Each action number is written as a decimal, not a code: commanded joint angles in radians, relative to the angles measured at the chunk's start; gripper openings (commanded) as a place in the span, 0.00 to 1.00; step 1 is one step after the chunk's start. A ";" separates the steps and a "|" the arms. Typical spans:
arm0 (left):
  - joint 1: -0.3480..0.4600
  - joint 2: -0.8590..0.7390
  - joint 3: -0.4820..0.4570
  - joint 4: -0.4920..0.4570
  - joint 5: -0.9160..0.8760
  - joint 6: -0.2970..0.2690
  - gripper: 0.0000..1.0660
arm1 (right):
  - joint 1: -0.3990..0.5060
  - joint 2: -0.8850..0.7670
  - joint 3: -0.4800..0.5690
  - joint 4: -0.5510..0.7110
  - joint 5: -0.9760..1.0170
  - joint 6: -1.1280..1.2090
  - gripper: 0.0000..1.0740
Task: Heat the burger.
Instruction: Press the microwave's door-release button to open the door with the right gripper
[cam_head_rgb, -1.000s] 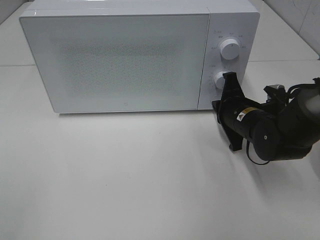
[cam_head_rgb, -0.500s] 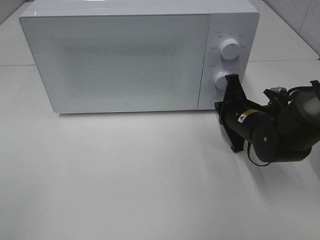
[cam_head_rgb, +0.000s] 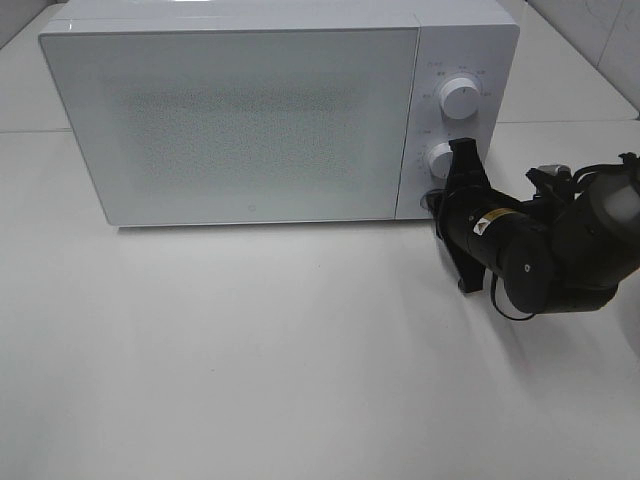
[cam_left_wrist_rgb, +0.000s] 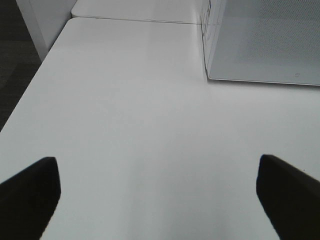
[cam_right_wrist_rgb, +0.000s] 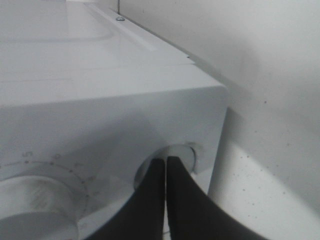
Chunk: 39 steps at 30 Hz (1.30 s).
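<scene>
The burger is not seen in any view. None lies on the visible bench (cam_head_rgb: 250, 350), and the dotted window of the microwave oven (cam_head_rgb: 250, 120) lets nothing be made out behind its shut door. Whether the burger is inside cannot be told, so its direction from either end effector and its long axis cannot be given.

The right end effector (cam_right_wrist_rgb: 166, 162) is closed, with its two fingers pressed together and nothing held between them. In the right wrist view the joined tips are set against a small round button (cam_right_wrist_rgb: 192, 154) at the lower outer corner of the control panel, just beside the lower knob (cam_head_rgb: 440, 160) and below the upper knob (cam_head_rgb: 458, 97). The button lies straight ahead of the tips, along the line of the fingers.

The left end effector (cam_left_wrist_rgb: 157, 192) is spread wide and empty over bare bench, well apart from the microwave oven's near front corner.

The right arm is plainly the nearer to the panel. The step in hand is judged to be a press on that button, probably the door release. A push straight in along the finger axis is called for, since the narrow tips could slip off the button's rim.
</scene>
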 joint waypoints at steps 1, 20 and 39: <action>-0.005 -0.016 0.004 -0.006 -0.015 -0.002 0.95 | -0.006 -0.002 -0.030 -0.024 -0.007 0.005 0.00; -0.005 -0.016 0.004 -0.006 -0.015 -0.002 0.95 | -0.015 -0.002 -0.082 0.012 -0.095 0.014 0.00; -0.005 -0.016 0.004 -0.006 -0.015 -0.002 0.95 | -0.039 -0.002 -0.144 -0.005 -0.121 0.050 0.00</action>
